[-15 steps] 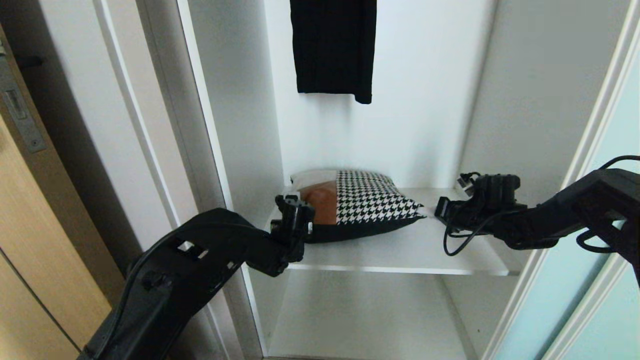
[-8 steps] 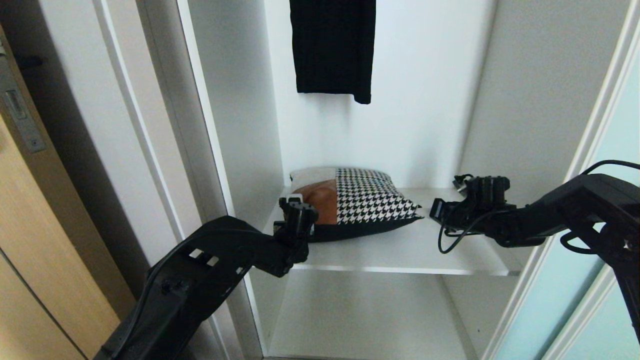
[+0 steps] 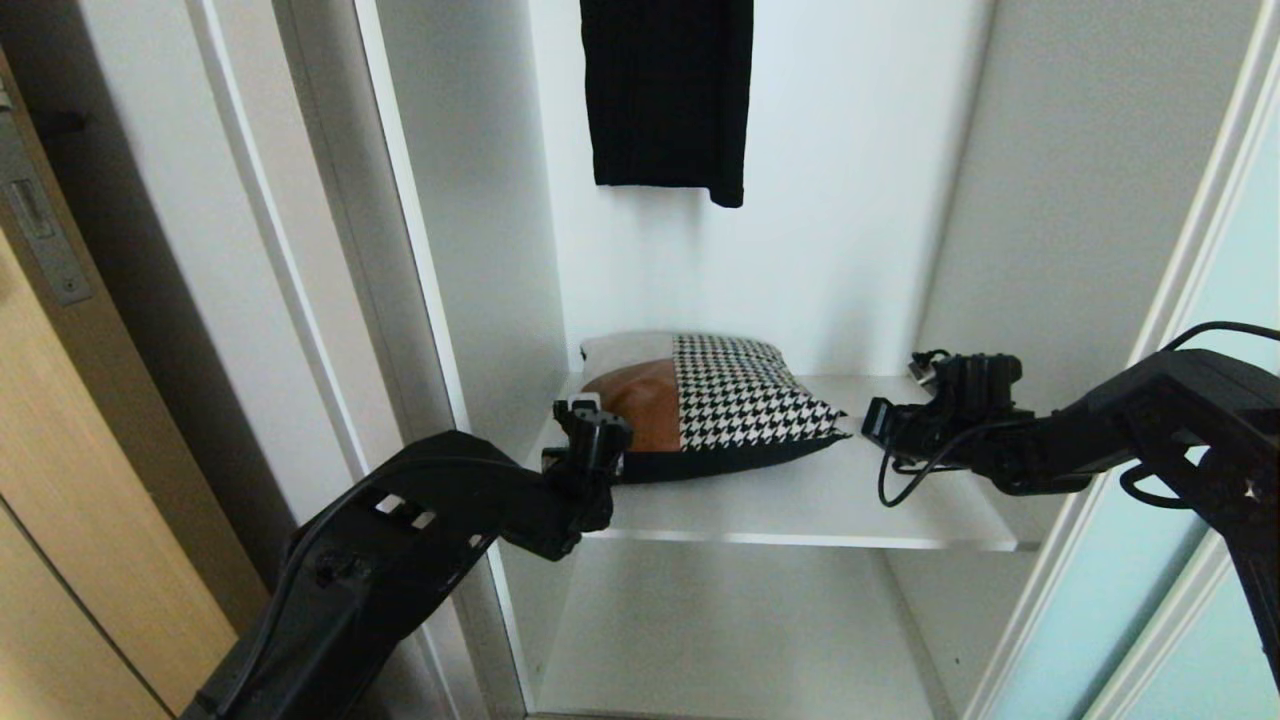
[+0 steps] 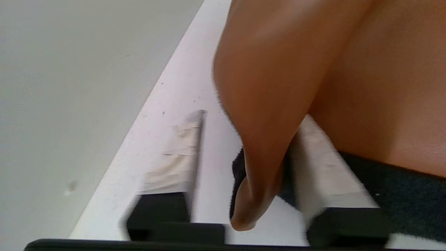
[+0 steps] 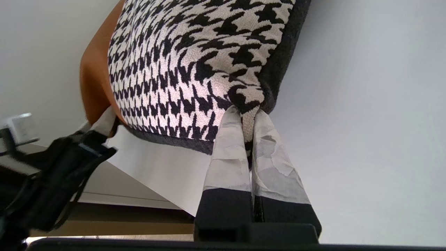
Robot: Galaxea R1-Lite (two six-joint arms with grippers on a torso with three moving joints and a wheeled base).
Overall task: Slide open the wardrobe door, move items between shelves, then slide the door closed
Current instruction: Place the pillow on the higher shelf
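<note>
One black garment (image 3: pixel 667 95) above cushion (image 3: pixel 740 405)

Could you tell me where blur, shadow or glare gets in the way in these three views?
Left wrist view: the left gripper fingers are motion-smeared and the cushion corner fills the frame softly. Right wrist view: crisp on the right gripper pinching the houndstooth corner. Head view: even light, the cushion's soft shadow on the shelf, no strong glare.

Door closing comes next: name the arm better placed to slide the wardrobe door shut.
Probably right. The right tool, though shut on the cushion, is beside the sliding wardrobe door; the left tool, open, sits at the cushion's far side.
</note>
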